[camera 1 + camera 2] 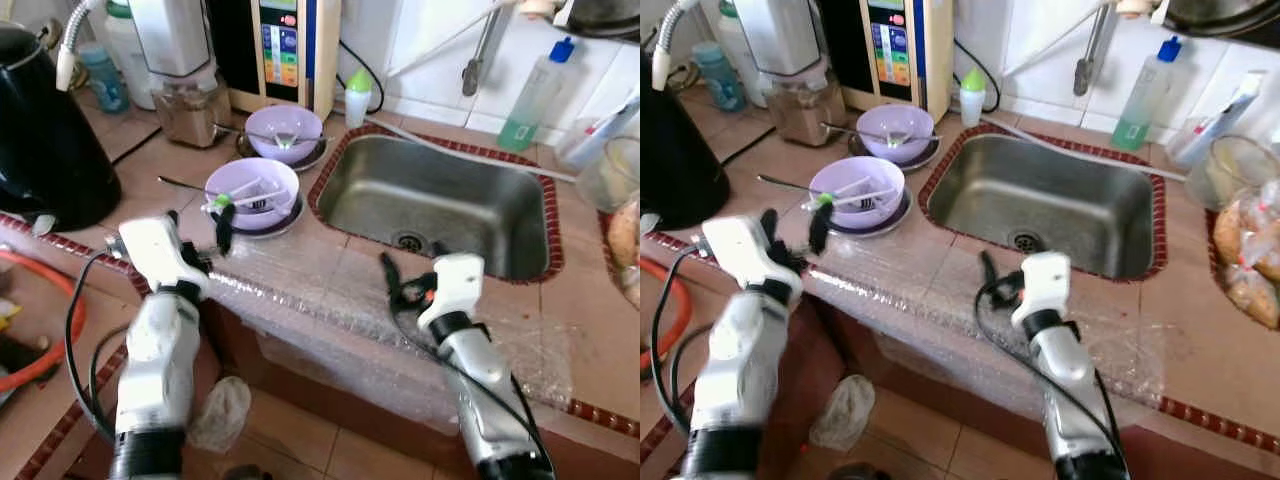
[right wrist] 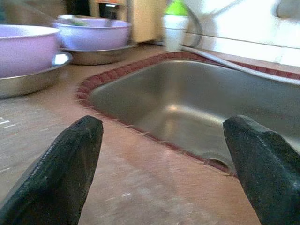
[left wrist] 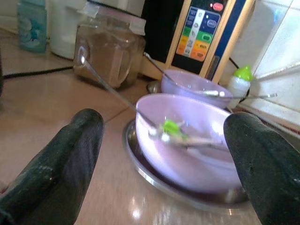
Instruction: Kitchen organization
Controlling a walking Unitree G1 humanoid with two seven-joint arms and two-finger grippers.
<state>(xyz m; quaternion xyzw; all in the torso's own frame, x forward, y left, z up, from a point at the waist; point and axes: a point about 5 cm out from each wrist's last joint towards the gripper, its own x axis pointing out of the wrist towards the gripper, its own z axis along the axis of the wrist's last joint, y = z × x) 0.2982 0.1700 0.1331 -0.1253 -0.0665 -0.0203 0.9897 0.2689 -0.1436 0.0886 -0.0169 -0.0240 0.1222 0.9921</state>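
1. The tiled desk (image 1: 300, 265) runs across the scene, with a sheet of clear bubble wrap (image 1: 330, 300) draped over its front edge.
2. A steel sink (image 1: 440, 205) with a red tile border is set into the desk, its drain near the front wall.
3. A black kettle-like appliance (image 1: 45, 130) stands at the robot's far left on the desk.
4. Against the back wall stand a panel with coloured buttons (image 1: 280, 45), a jar of brown powder (image 1: 190, 110) and a small white bottle with a green cap (image 1: 358, 97).
5. A clear bottle with green liquid and a blue cap (image 1: 535, 95) stands behind the sink to the right.
6. The left hand (image 1: 198, 232) hovers over the desk's front edge, just before the near bowl, its two black fingers (image 3: 70, 159) spread wide and holding nothing.
7. The right hand (image 1: 395, 285) rests low over the desk in front of the sink, fingers (image 2: 70, 164) likewise apart and empty, pointing toward the basin.
8. The near purple bowl (image 1: 252, 190) sits on a steel plate (image 1: 285, 222), left of the sink; a utensil with a green tip (image 3: 172, 129) lies inside it.
9. The far purple bowl (image 1: 285, 130) sits on its own steel plate just behind, with a spoon (image 1: 235, 128) resting across it.
10. Another long spoon (image 1: 180, 183) rests in the near bowl, its handle sticking out over the rim to the left.
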